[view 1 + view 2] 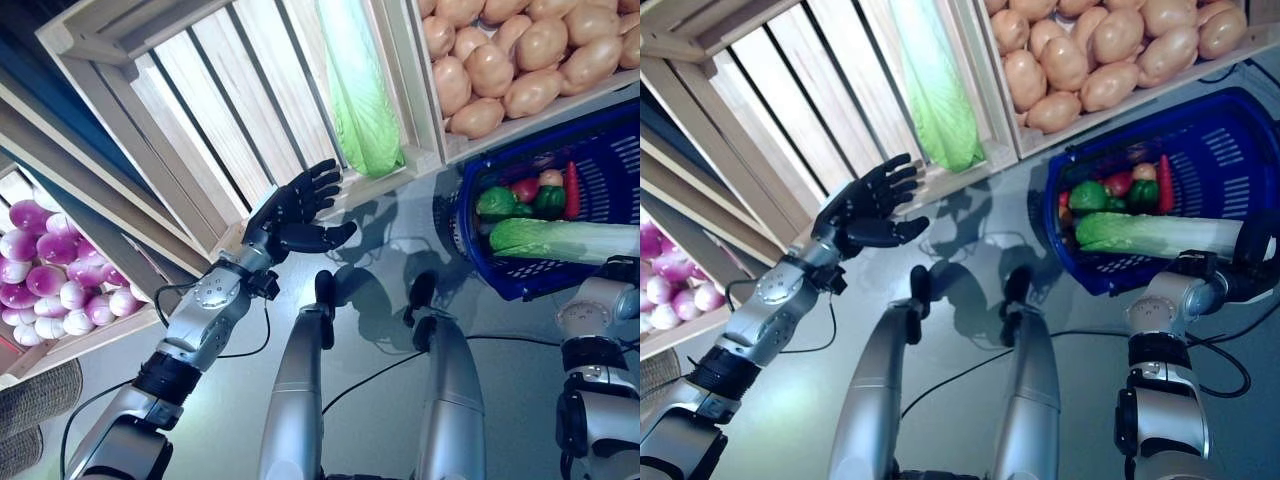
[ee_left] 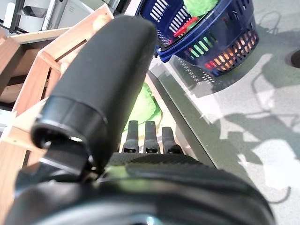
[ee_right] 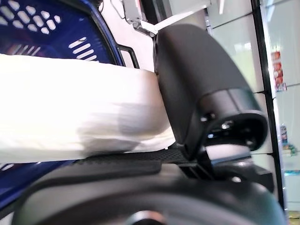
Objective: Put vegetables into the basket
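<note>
Right eye view | left hand [image 1: 865,212] spread, empty, just short of crate cabbage [image 1: 935,95] | right hand [image 3: 197,84] thumb against basket [image 1: 1230,135] cabbage [image 1: 1155,235] (fingers hidden, cannot tell) | advice: grasp stalk mid-length.

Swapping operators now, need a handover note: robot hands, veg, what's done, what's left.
Left robot hand: open, empty, held before the slatted crate, near the napa cabbage lying in it.
Right robot hand: thumb against the white stalk end of a second cabbage that lies across the blue basket; grip cannot be confirmed.
Done: basket already holds green peppers, a tomato and a red chilli.
Left: settle that cabbage, then likely fetch the crate one. Potatoes and purple-and-white vegetables sit in their own crates.
</note>
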